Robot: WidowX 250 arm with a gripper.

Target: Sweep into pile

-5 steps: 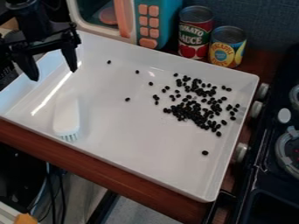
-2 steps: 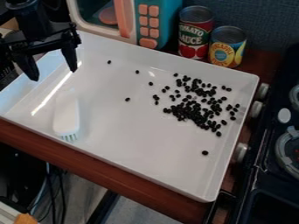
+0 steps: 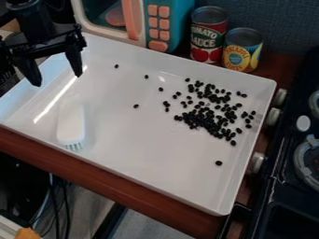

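Lying front to back, the white brush [image 3: 71, 122] points bristles [image 3: 73, 146] toward the camera, the tool [image 3: 58, 80] wide open, empty.

Black beans [image 3: 209, 116] on a white tray [image 3: 124, 140], white brush [image 3: 72, 123] at left.
Black gripper [image 3: 58, 79] far left; far toy microwave [image 3: 177, 11] teal and cream with salmon-pink buttons; red-and-green-labelled can [image 3: 208, 37] beside a yellow-and-blue-labelled can [image 3: 242, 52]; reddish-brown counter [image 3: 93, 169].

Tray [image 3: 137, 140] on tabletop [image 3: 93, 170]. In tray: brush [image 3: 72, 122] near front edge, toward left corner; beans [image 3: 209, 121] mostly near right edge, few between. Behind back edge: toy microwave [image 3: 160, 23], right of it cans [image 3: 209, 35]. Stove [image 3: 283, 186] right of tray.
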